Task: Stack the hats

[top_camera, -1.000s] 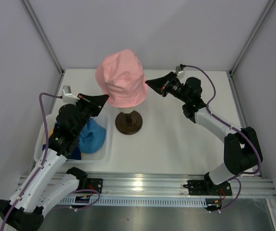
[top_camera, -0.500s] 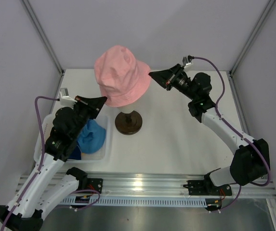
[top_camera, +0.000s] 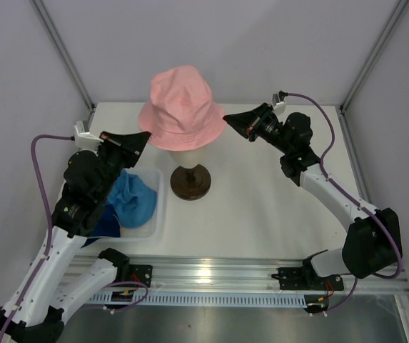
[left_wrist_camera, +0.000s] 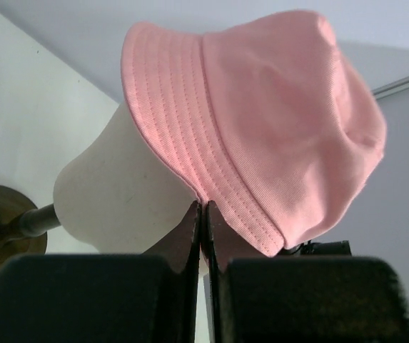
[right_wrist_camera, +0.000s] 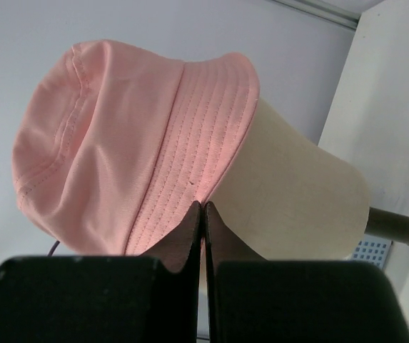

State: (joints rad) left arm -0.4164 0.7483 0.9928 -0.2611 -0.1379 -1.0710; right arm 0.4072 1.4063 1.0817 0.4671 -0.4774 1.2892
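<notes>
The pink hat (top_camera: 181, 107) caps the head form (left_wrist_camera: 111, 193), its brim stretched 9-to-3 between the arms. The left tool (top_camera: 145, 135) pinches the 9 o'clock edge and the right tool (top_camera: 225, 118) pinches the 3 o'clock edge (equally near). Since a second ago, hat and tools have shifted toward 12, and the brim lies leveller.

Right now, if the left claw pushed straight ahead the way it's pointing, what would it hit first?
The left gripper is pinching the brim of the pink hat, so it would press that first, then probably the beige head form just behind it.
</notes>
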